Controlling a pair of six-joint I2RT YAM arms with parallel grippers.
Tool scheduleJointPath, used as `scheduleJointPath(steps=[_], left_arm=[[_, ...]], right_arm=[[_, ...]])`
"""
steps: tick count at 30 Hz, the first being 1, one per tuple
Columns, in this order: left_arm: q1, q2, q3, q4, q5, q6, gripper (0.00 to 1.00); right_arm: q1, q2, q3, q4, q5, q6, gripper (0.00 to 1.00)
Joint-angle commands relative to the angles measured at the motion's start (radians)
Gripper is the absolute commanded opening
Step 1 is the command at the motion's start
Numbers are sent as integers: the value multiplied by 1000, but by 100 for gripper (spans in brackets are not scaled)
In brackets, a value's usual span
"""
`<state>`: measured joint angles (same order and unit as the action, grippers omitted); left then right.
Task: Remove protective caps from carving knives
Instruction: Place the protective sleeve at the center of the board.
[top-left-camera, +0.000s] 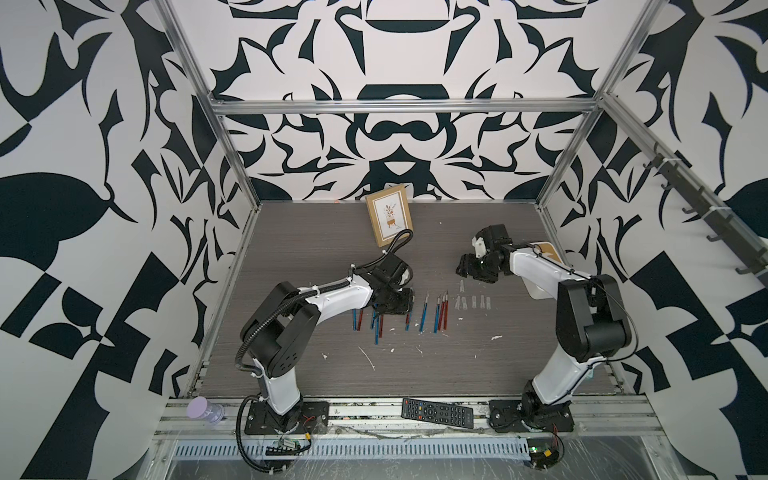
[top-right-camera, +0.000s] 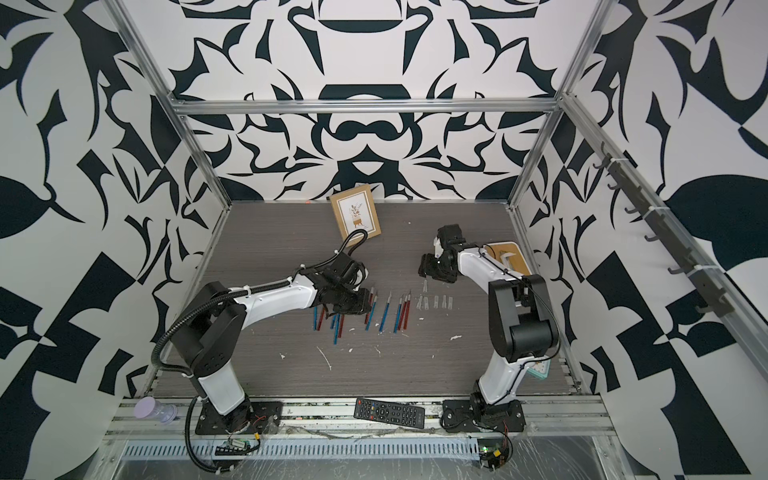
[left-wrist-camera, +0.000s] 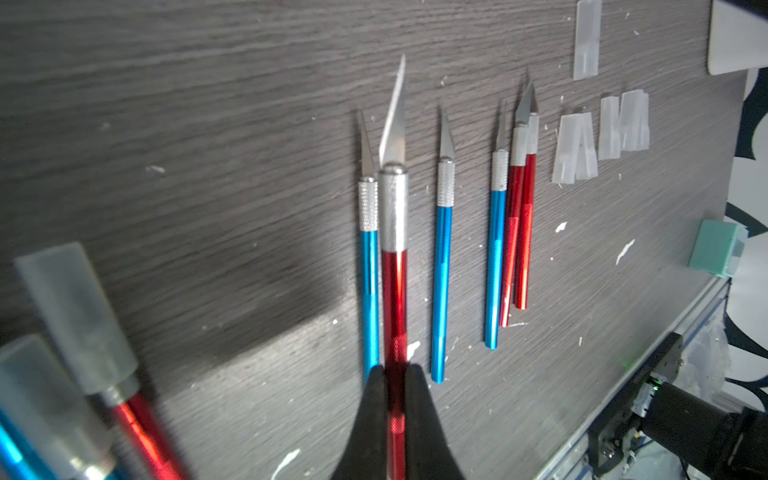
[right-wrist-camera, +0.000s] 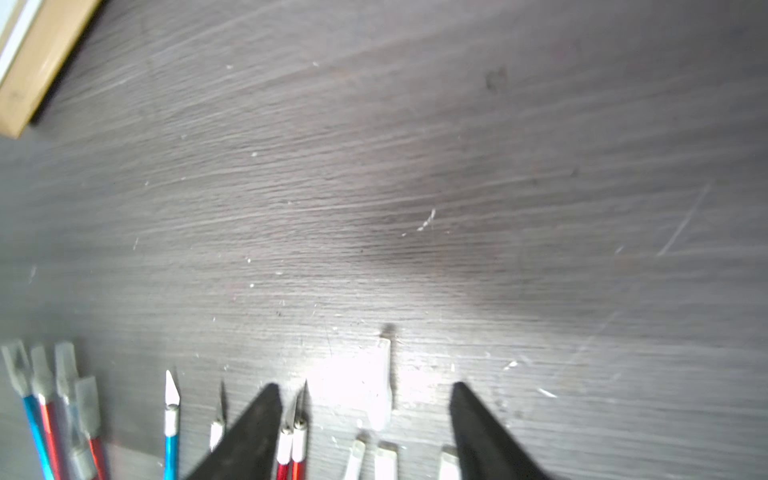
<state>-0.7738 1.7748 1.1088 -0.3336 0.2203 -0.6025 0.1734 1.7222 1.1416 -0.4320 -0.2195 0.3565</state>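
My left gripper (left-wrist-camera: 395, 371) is shut on the red handle of a carving knife (left-wrist-camera: 394, 286) whose curved blade is bare. It is held up over a blue knife (left-wrist-camera: 369, 266) in a row of uncapped carving knives (top-left-camera: 440, 316). Several knives (left-wrist-camera: 75, 316) with protective caps on show blurred beside the gripper. My right gripper (right-wrist-camera: 365, 385) is open over one loose cap (right-wrist-camera: 382, 390) on the table, touching nothing. In a top view this cap (top-left-camera: 461, 285) lies just behind a row of loose protective caps (top-left-camera: 473, 302). In both top views the left gripper (top-left-camera: 397, 303) hangs over the knives and the right gripper (top-right-camera: 432, 268) sits behind the caps.
A framed picture (top-left-camera: 389, 220) leans at the back wall. A black remote (top-left-camera: 437, 412) and a purple cup (top-left-camera: 205, 409) rest on the front rail. A tan tray (top-right-camera: 509, 257) lies behind the right arm. White flecks (top-left-camera: 368, 357) dot the dark table.
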Motion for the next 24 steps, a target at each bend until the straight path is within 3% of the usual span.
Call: scheduleJointPath(steps=[1, 7, 24], left_arm=[[-2, -18, 27, -46, -46, 0, 0], [-2, -7, 58, -108, -113, 4, 0], [-25, 77, 139, -203, -181, -10, 0]], right_arm=[[5, -51, -14, -12, 21, -10, 78], [4, -80, -46, 3, 23, -14, 99], [-24, -93, -78, 26, -39, -25, 100]])
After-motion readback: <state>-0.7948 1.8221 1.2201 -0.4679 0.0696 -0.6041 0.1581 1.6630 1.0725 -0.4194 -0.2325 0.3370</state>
